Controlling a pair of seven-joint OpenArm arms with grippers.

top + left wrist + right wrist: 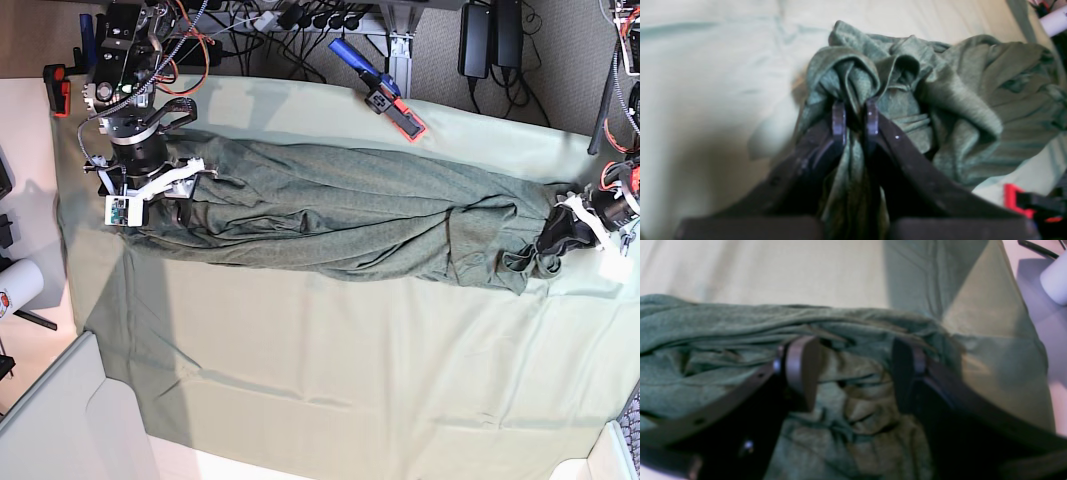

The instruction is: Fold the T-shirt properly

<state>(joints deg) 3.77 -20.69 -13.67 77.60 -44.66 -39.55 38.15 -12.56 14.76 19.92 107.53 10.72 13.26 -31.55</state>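
The T-shirt (340, 215), dark olive-green and wrinkled, lies stretched in a long bunched band across the mint-green table cloth (350, 380). My left gripper (855, 116) is shut on a gathered fold of the T-shirt (940, 100) at its end on the right of the base view, where the gripper also shows (558, 238). My right gripper (855, 370) stands with its jaws wide apart over the T-shirt (706, 340) at its other end. It also shows in the base view (160, 200). Wrinkled cloth lies between its fingers.
A blue and red tool (385, 85) lies at the table's back edge. A red clamp (55, 85) is at the back left corner. A white roll (15, 285) stands off the left side. Cables and power bricks (490, 35) are behind the table.
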